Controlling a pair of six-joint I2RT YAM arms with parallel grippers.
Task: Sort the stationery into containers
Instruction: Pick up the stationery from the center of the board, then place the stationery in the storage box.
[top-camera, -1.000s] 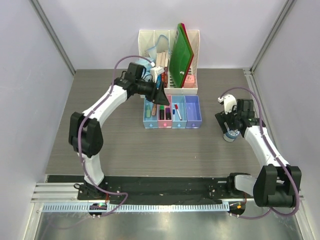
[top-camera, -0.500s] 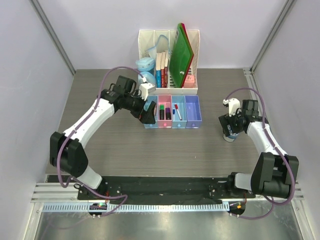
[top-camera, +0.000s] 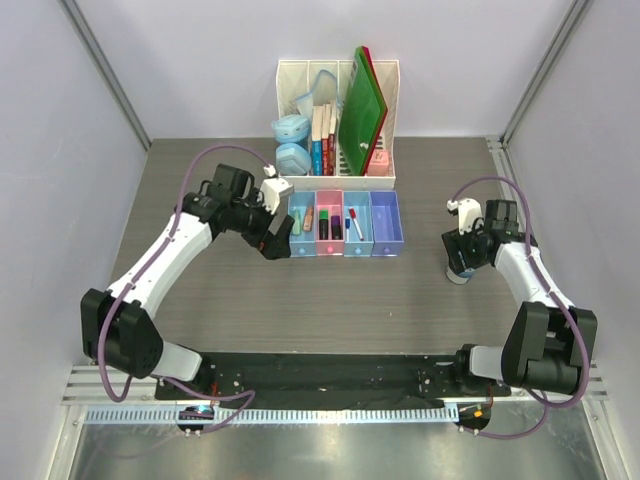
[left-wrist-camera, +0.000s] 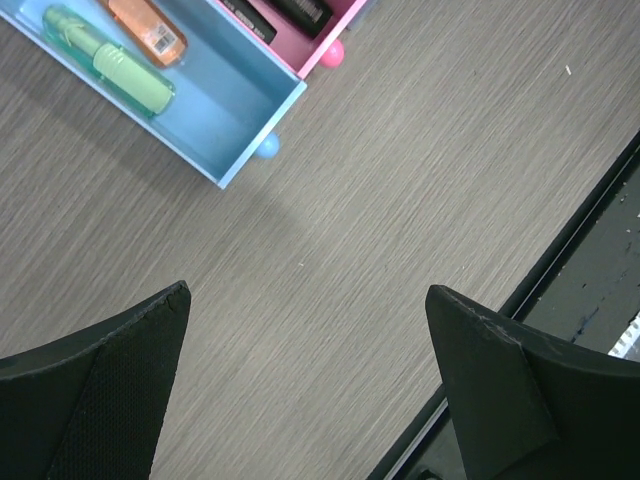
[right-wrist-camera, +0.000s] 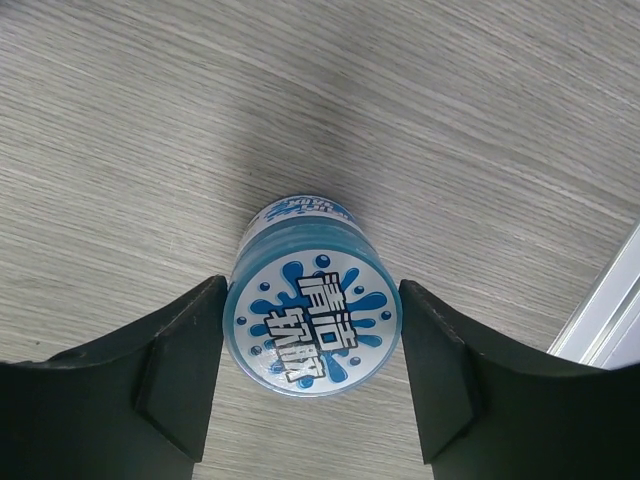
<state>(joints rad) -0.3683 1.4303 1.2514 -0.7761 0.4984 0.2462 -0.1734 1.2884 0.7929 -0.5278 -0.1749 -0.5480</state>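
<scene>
Four trays stand in a row: a light blue tray (top-camera: 300, 251), a pink tray (top-camera: 328, 250), a second light blue tray (top-camera: 357, 251) and a purple tray (top-camera: 386, 225). In the left wrist view the light blue tray (left-wrist-camera: 225, 110) holds a mint highlighter (left-wrist-camera: 110, 65) and an orange piece (left-wrist-camera: 150, 25). My left gripper (top-camera: 277, 243) (left-wrist-camera: 308, 292) hangs open over bare table just left of it, holding nothing. At the right, a round blue-lidded pot (top-camera: 458, 275) (right-wrist-camera: 312, 330) stands on the table. My right gripper (top-camera: 462, 258) (right-wrist-camera: 312, 290) has a finger against each side of its lid.
A white slotted file rack (top-camera: 338, 75) behind the trays holds books, green folders (top-camera: 362, 110) and two pale blue cases (top-camera: 290, 140). Markers and pens lie in the pink and second blue trays. A metal rail (right-wrist-camera: 610, 310) edges the table beside the pot.
My left arm drew back from over the trays toward the front left and its gripper opened wide. The right gripper's fingers closed in against the pot.
</scene>
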